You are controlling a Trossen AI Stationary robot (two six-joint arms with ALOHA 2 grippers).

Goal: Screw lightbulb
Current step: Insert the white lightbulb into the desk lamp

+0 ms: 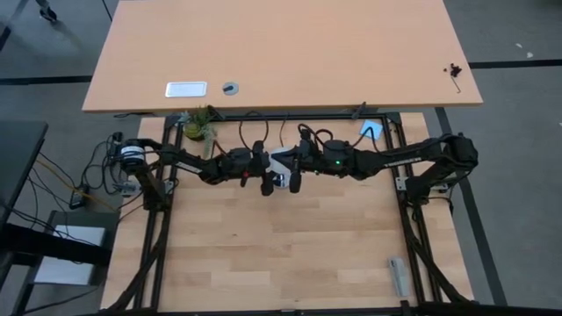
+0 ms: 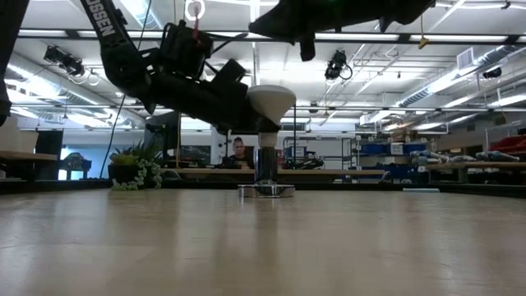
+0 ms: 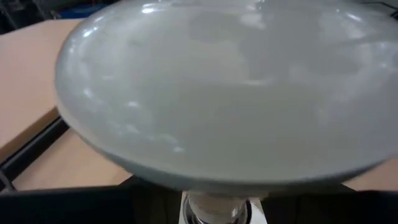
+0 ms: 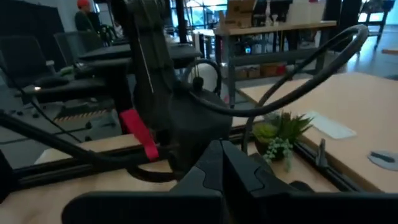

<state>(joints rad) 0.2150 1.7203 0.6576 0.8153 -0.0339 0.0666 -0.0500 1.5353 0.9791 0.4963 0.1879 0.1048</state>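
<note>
The white lightbulb [image 2: 273, 100] stands upright, globe up. Its silvery screw base [image 2: 265, 160] goes down into the square silver socket base [image 2: 265, 191] on the table. The globe [image 3: 217, 93] fills the left wrist view. My left gripper [image 1: 268, 182] reaches in from the table's left and is shut on the lightbulb [image 1: 280, 163]. My right gripper [image 1: 296, 180] is shut, with nothing between its fingers. It hangs above the bulb, pointing level toward the left arm [image 4: 221, 165]. My left gripper holds the bulb by its white globe [image 2: 259, 103], coming in about level from the table's left. The globe hides the fingers in the wrist view, so the exact hold cannot be told. The bulb stays upright with its base [image 3: 217, 210] down at the socket.
A small green plant [image 1: 200, 125] stands at the table's far left. A second table [image 1: 281, 53] lies beyond the far edge. A grey object [image 1: 398, 274] lies near the front right. A person [image 2: 238, 150] sits far off in the room.
</note>
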